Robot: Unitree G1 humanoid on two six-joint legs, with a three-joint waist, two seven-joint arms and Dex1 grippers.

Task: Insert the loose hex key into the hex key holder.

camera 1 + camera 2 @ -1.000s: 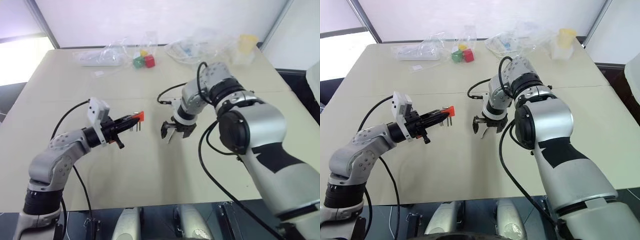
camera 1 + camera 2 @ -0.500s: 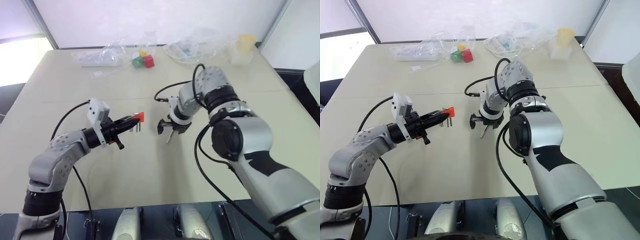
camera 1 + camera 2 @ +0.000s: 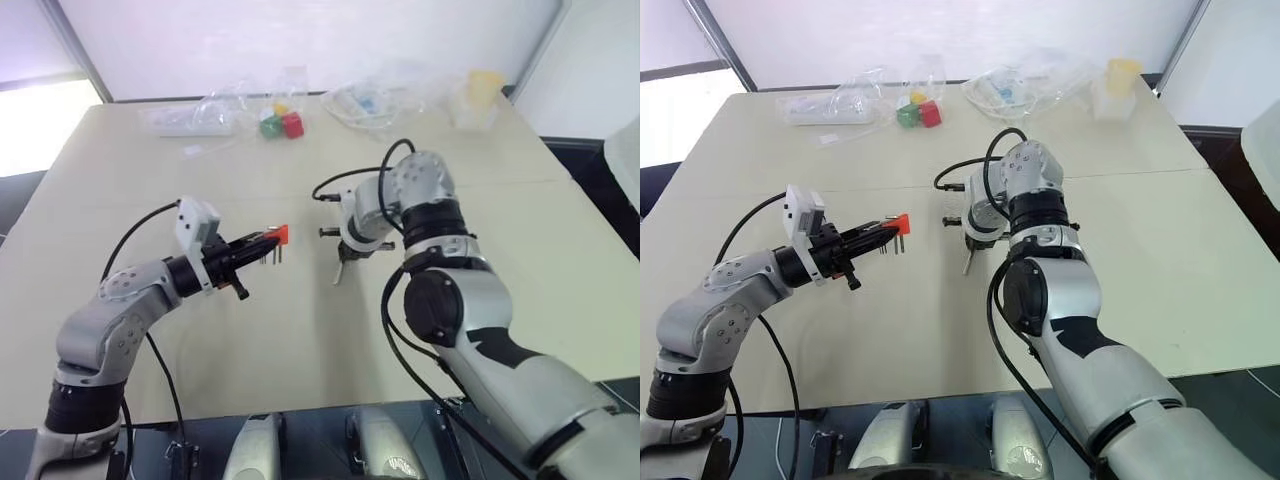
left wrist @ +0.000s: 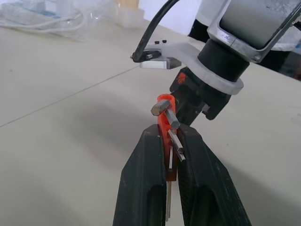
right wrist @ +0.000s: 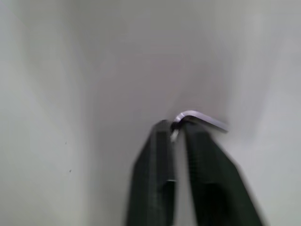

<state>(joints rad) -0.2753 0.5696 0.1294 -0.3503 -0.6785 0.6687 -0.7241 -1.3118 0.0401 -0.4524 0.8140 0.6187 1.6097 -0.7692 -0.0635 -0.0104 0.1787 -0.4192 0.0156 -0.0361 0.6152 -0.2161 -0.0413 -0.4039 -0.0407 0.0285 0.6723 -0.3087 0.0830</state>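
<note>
My left gripper (image 3: 262, 240) is shut on the orange-red hex key holder (image 3: 278, 234) and holds it level above the table, with short grey keys hanging from it. In the left wrist view the holder (image 4: 164, 117) sits between the two black fingers (image 4: 148, 160). To its right, my right gripper (image 3: 970, 242) points steeply down at the table. It is shut on the loose hex key (image 3: 966, 263), whose long leg slants down to the tabletop. In the right wrist view the key's bend (image 5: 200, 117) is pinched between the fingertips (image 5: 162, 129).
At the table's far side lie a red cube (image 3: 292, 124), a green cube (image 3: 270, 127), crumpled clear plastic bags (image 3: 380, 95) and a translucent cup (image 3: 478, 95). The beige table (image 3: 300, 340) stretches bare towards its near edge.
The right gripper has tipped further downward, shifted slightly away from me and shut on the loose hex key. The left gripper and the holder have stayed put.
</note>
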